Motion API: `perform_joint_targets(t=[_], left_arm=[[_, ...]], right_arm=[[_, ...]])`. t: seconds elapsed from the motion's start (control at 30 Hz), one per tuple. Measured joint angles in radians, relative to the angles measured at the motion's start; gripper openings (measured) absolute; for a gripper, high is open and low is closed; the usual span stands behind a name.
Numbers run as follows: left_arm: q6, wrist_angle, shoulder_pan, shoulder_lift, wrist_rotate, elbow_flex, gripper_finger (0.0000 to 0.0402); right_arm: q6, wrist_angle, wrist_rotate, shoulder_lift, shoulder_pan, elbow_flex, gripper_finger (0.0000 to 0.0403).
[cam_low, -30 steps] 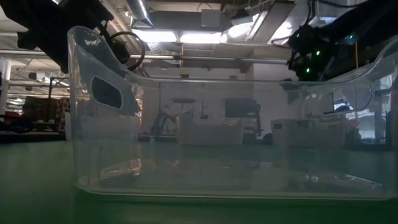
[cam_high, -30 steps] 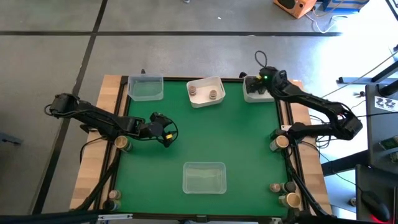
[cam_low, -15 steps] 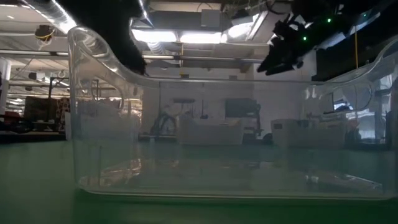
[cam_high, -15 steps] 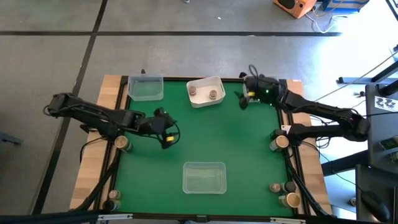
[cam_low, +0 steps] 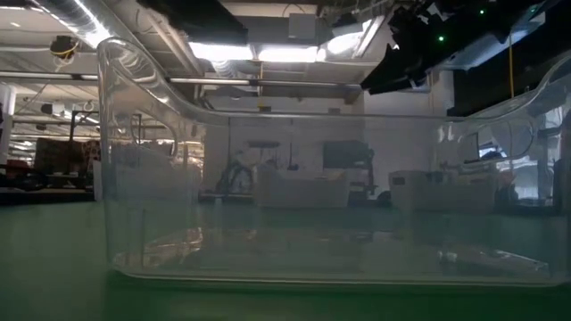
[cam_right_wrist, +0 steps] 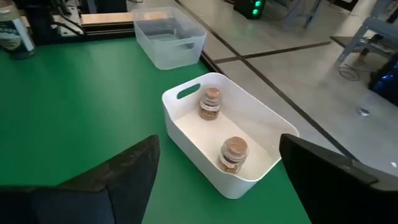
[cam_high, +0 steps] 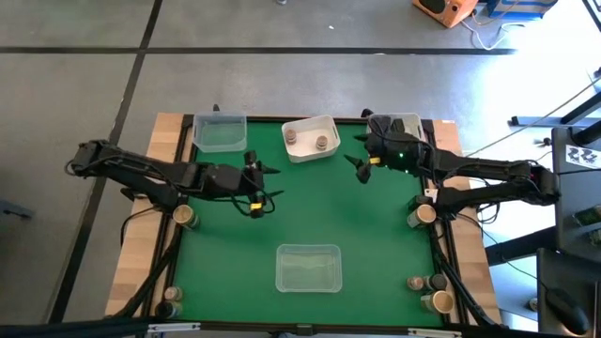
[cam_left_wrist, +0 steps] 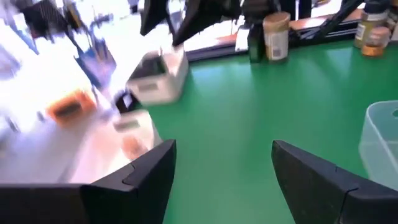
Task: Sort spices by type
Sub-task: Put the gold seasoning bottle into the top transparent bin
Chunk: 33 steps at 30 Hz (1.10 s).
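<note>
The right gripper (cam_high: pixel 362 167) hangs with fingers spread and empty over the green table (cam_high: pixel 310 207), just beside the white rectangular plastic tray (cam_right_wrist: pixel 273 163) at the far edge. Two small round tan-topped spice jars (cam_right_wrist: pixel 210 103) stand upright inside that tray. The left gripper (cam_high: pixel 260 188), likewise spread and empty, hovers left of centre.
</note>
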Motion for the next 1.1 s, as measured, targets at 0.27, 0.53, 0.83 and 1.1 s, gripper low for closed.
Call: perform_joint_targets(t=[0.27,0.53,0.83,1.1], left_arm=[[0.003,-0.042,-0.025,0.031,-0.072,0.115,0.0275],[-0.263,-0.603,-0.098,0.101,-0.064,0.367,0.0319],[-0.679,-1.209,-0.231,0.100,-0.024,0.463,0.0322],[-0.910,-1.503,-0.310,0.100,0.171,0.417,0.0322]], right_arm=[[-0.002,-0.006,0.026,0.000,0.003,0.000,0.0331],[-0.026,-0.007,0.026,0.000,0.003,0.000,0.0331],[-0.026,-0.002,0.026,0.000,0.003,-0.040,0.0331],[-0.016,0.016,0.025,0.000,0.003,-0.083,0.0331]])
